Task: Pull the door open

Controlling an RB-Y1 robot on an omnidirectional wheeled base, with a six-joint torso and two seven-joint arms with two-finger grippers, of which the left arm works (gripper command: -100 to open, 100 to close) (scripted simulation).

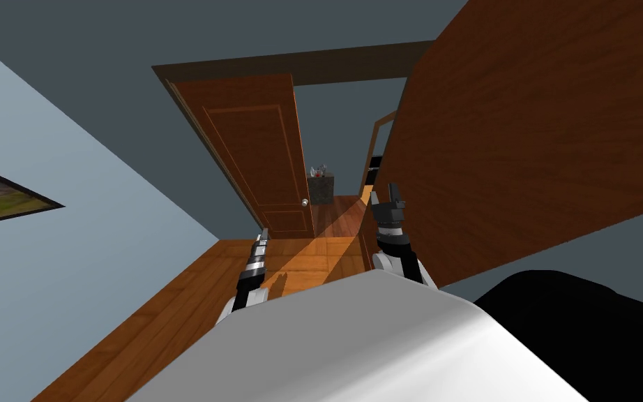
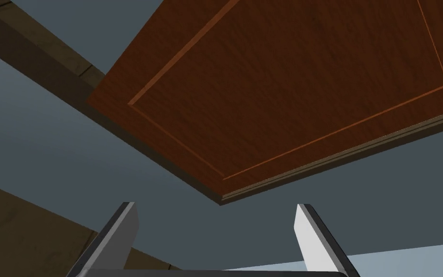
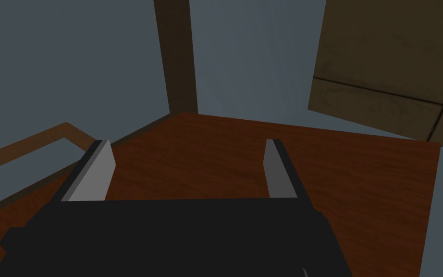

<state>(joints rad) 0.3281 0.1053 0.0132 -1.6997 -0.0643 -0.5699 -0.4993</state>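
Beside right fingers [image 3: 95, 168], spread, brown door [image 1: 536, 125] open; left fingers [image 2: 307, 235] spread

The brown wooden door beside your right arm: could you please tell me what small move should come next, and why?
I would probably draw the right gripper back a little from the brown wooden door. Its jaws stand open on nothing, the door's edge is beside it, and the door already stands swung wide, with brown wooden floor showing past it.
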